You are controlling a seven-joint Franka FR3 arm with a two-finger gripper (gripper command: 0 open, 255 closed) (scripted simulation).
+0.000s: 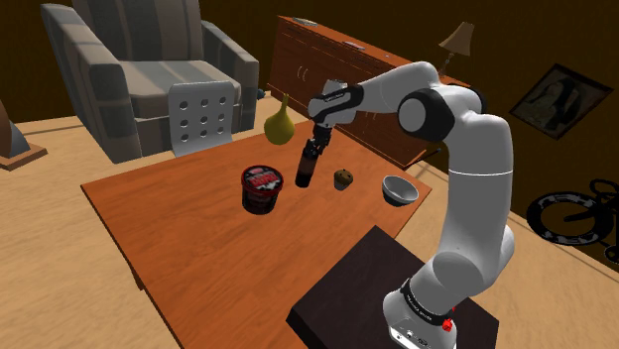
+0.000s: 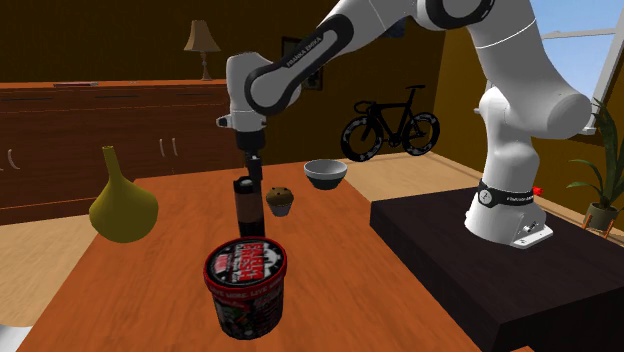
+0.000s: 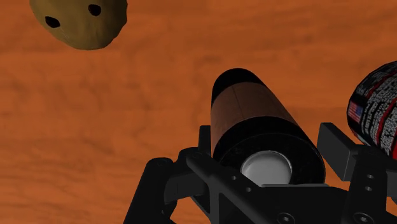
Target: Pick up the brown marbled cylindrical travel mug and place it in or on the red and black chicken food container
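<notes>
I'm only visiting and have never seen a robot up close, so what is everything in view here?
table: 1, reddish-brown wood, middle of the room
travel mug: 1, brown and black, upright, beside the container
container: 1, red and black, on the table
muffin: 1, brown, between mug and bowl
bowl: 1, grey, on the table near the stand
gourd-shaped vase: 1, olive-yellow, at the table's far edge
armchair: 1, grey striped, beyond the table
chair: 1, white, at the table
sideboard: 1, brown, by the wall
lamp: 1, on the sideboard
bicycle: 1, black, by the wall
stand: 1, black box
arm: 1, white, dark joints
gripper: 1, black, clasping the travel mug
</notes>
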